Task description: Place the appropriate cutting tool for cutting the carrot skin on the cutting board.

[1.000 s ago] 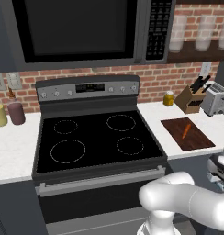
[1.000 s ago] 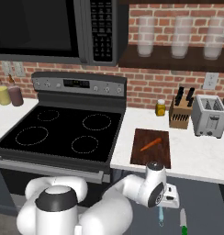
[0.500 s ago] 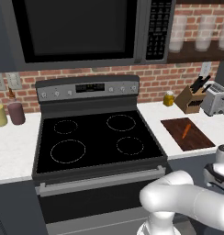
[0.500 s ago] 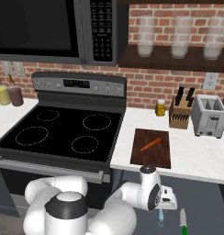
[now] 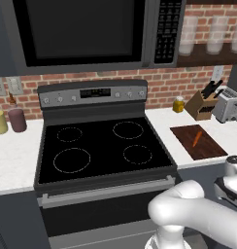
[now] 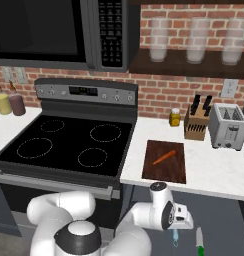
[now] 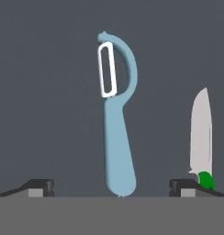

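The light blue peeler (image 7: 118, 137) lies flat on a dark grey surface, its silvery blade at the far end and its handle end between my fingertips (image 7: 39, 186). My gripper (image 7: 111, 188) hangs open straight over it, jaws wide apart and nothing held. Seen from the right base, the gripper (image 6: 179, 223) is below the counter's front edge, just above the peeler (image 6: 175, 238). The orange carrot (image 6: 164, 157) (image 5: 197, 138) lies on the reddish-brown cutting board (image 6: 176, 172) (image 5: 208, 150) on the counter right of the stove.
A green-handled knife (image 7: 202, 137) (image 6: 199, 241) lies just right of the peeler, its handle by my right fingertip. The black stovetop (image 6: 69, 145) is to the left. A knife block (image 6: 196, 124), toaster (image 6: 228, 126) and yellow jar (image 6: 174, 118) stand behind the board.
The hand has sunk a little lower toward the peeler. The peeler, knife, carrot and board have not moved.
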